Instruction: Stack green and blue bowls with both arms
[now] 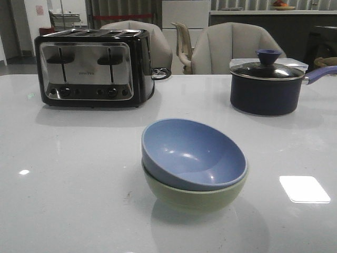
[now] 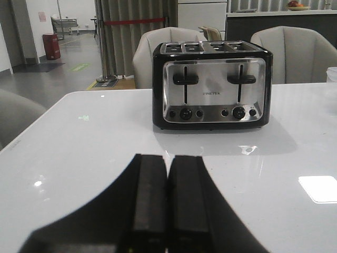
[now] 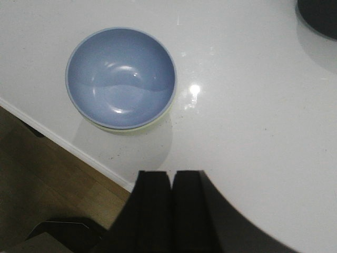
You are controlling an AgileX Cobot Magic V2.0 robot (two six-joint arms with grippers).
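- Blue bowl sits nested, slightly tilted, inside the green bowl at lower centre of the surface; stacking looks finished.
- Left hand and right hand are both pressed together, holding nothing, clear of the bowls.

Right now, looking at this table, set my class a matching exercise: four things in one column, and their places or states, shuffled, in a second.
Things:
1. blue bowl
2. green bowl
3. toaster
4. saucepan

Places or states:
A. far right, lid on
B. underneath, on the table
C. far left, slots empty
D. nested on top, tilted

Pairs: 1-D, 2-B, 3-C, 4-A
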